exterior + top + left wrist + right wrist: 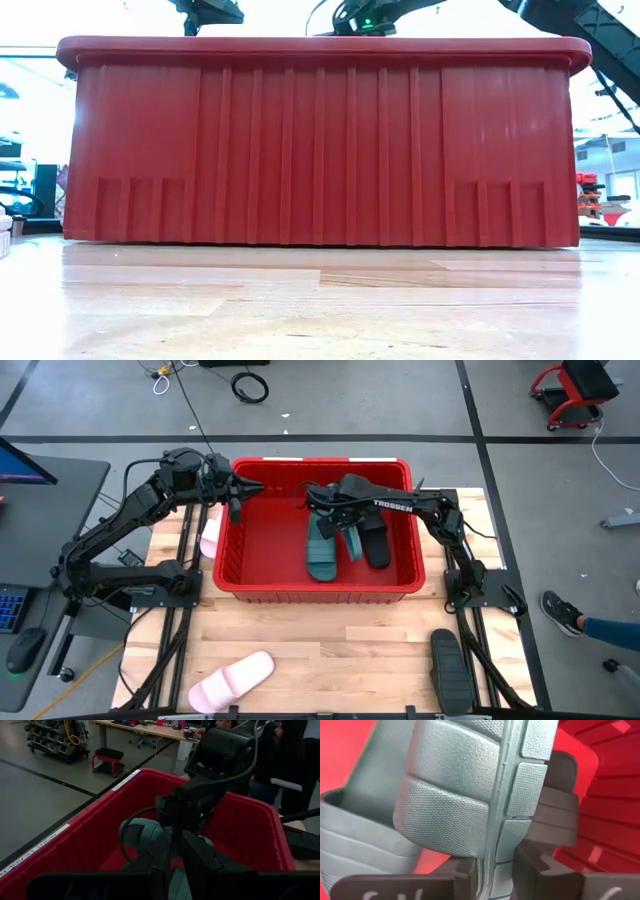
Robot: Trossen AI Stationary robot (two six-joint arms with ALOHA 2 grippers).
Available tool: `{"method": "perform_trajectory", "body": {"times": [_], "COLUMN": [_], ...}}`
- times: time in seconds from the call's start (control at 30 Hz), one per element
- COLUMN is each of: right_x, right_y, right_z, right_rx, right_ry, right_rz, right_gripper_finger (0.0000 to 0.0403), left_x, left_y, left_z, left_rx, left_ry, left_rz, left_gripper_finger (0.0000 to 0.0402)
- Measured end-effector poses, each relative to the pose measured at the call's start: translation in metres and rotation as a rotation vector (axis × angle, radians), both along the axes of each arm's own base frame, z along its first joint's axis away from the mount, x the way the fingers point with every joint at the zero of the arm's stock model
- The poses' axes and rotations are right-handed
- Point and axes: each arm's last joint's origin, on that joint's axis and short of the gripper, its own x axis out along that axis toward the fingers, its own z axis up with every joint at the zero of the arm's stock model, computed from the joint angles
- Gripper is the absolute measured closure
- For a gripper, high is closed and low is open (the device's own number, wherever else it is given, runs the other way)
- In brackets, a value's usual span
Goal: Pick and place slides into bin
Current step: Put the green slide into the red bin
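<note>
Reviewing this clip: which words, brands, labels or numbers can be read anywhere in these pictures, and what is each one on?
"TROSSEN": white letters on the right arm, high view.
White label strip on the red bin's rim, left wrist view: it carries print, too blurred to read.
White marks on the right tool's fingers, right wrist view: cut off, unreadable.
Low view: no text.

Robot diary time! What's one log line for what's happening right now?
right gripper: shut on teal slide over red bin | left gripper: at bin's rim

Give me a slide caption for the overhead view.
Right pincer holds a teal slide over the red bin, beside teal and black slides already inside.
</note>
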Motion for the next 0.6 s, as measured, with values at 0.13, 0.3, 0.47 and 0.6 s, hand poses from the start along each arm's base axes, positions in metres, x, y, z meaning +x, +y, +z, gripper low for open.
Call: {"method": "perform_trajectory", "body": {"times": [0.13, 0.3, 0.47, 0.6], "right_x": [0.003, 0.012, 0.013, 0.016], "right_y": [0.000, 0.000, 0.003, 0.002], "right_z": [-0.002, -0.010, -0.014, -0.023], "right_rx": [-0.007, -0.006, 0.005, 0.041], "right_ry": [-0.014, -0.044, -0.031, -0.023], "right_rz": [0.007, 0.019, 0.024, 0.029], "right_gripper_finger": [0.0318, 0.0318, 0.0318, 0.0318], "left_x": [0.000, 0.000, 0.000, 0.000], "left_y": [0.000, 0.000, 0.000, 0.000], "left_z": [0.000, 0.000, 0.000, 0.000], "left_rx": [-0.003, -0.010, -0.012, -0.013], "left_ry": [-0.001, -0.002, -0.001, 0.000], "left_rz": [0.001, 0.003, 0.003, 0.003], "left_gripper_finger": [0.0350, 0.0353, 0.0354, 0.0358]}}
